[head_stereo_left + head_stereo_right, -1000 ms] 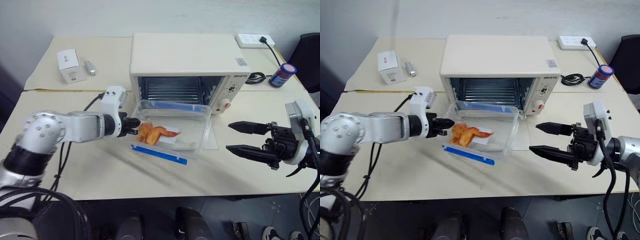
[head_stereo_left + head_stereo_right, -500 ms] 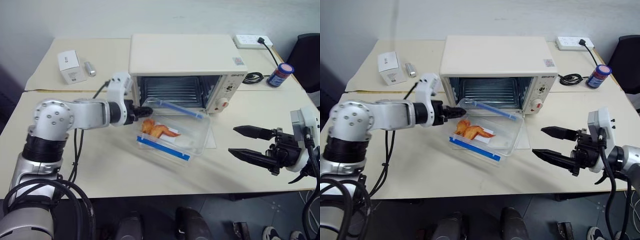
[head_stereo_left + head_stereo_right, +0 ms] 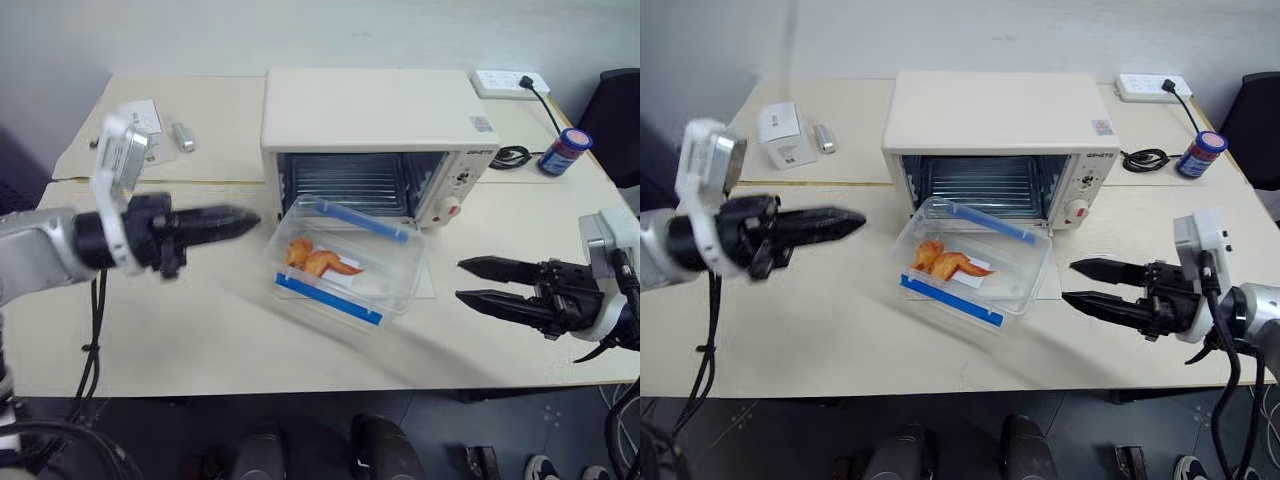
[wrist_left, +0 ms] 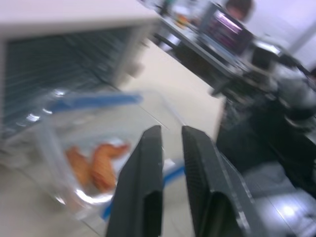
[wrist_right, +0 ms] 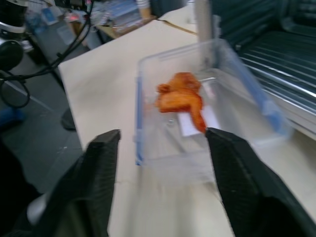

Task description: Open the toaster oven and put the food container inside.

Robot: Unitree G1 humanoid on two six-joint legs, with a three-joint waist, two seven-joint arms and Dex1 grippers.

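Food container (image 3: 345,262) rests on hidden oven door | left fingers (image 3: 215,222) together | right fingers (image 3: 500,270) apart

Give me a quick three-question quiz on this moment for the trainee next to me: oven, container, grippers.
1. True or false: the toaster oven has its door shut.
2. Where is the food container? A) inside the oven B) on the open door in front of the oven C) in the right gripper
3. Fill in: the left gripper is ____ and holds nothing.

Key
1. False; the door is down and the rack shows.
2. B; it sits before the opening, neither gripper touching it.
3. Shut; its fingers lie together, short of the container's left side.
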